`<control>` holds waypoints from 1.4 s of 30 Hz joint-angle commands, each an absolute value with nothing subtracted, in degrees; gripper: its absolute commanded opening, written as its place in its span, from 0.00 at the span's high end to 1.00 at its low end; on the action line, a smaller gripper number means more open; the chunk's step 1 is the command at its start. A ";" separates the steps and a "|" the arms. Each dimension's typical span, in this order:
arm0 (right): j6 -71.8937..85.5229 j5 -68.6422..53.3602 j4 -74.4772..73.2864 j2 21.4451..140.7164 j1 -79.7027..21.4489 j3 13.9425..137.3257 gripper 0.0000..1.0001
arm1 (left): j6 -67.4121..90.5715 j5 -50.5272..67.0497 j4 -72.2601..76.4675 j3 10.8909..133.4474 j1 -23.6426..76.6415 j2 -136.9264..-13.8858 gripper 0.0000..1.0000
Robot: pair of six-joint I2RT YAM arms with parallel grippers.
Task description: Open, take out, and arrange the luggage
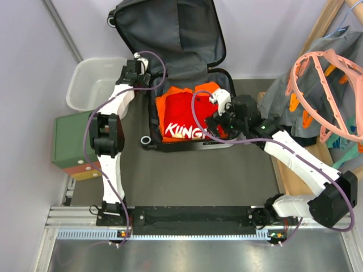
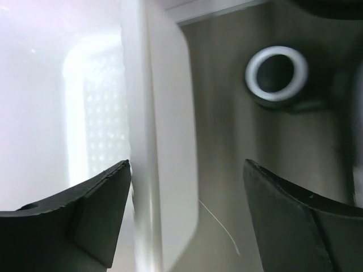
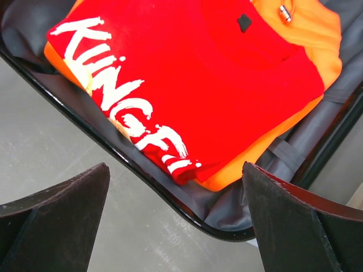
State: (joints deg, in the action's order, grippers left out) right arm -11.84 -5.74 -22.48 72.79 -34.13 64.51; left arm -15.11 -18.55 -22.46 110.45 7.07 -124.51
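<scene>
The luggage [image 1: 170, 39] lies open on the table, its grey-lined lid propped up at the back. Its lower half holds a folded red shirt [image 1: 184, 122] with white "KUNG" lettering on top of an orange garment [image 1: 207, 89]. My right gripper [image 1: 211, 126] hovers open above the near right corner of that stack. The right wrist view shows the red shirt [image 3: 187, 79], the orange garment [image 3: 317, 51] and the luggage rim [image 3: 142, 175] with nothing between the fingers. My left gripper [image 1: 138, 61] is open and empty, between the luggage's left side and the white basket [image 1: 93, 85].
The left wrist view shows the basket's rim [image 2: 161, 141] and a white-ringed luggage wheel [image 2: 276, 72]. Green-topped stacked boxes [image 1: 74, 141] stand at the left. At the right are a coral hanger [image 1: 326, 90], a grey garment [image 1: 286, 102] and a wooden rack [image 1: 292, 175].
</scene>
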 commanded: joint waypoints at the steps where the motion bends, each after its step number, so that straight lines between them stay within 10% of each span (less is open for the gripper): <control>1: -11.16 -6.77 -21.45 69.18 -34.80 63.81 0.01 | -17.31 -23.73 -25.57 119.17 5.98 -129.88 0.15; 6: -10.90 -6.86 -21.80 68.91 -34.89 63.37 0.01 | -19.07 -21.98 -26.89 120.24 5.54 -132.71 0.25; 11: -10.81 -6.68 -21.27 68.38 -35.07 62.41 0.01 | -17.58 -17.49 -29.44 118.92 4.92 -130.00 1.00; 38: -7.21 -8.17 -19.60 64.25 -35.77 62.93 0.01 | -23.37 13.20 -31.98 98.70 5.10 -89.38 1.00; 42: -7.29 -8.44 -19.95 64.86 -35.68 62.84 0.01 | -23.20 10.10 -36.29 104.22 4.14 -96.48 0.36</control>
State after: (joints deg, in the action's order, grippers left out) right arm -7.84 -7.73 -22.24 66.35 -35.16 61.19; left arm -21.89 9.85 -31.46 101.16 5.06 -89.43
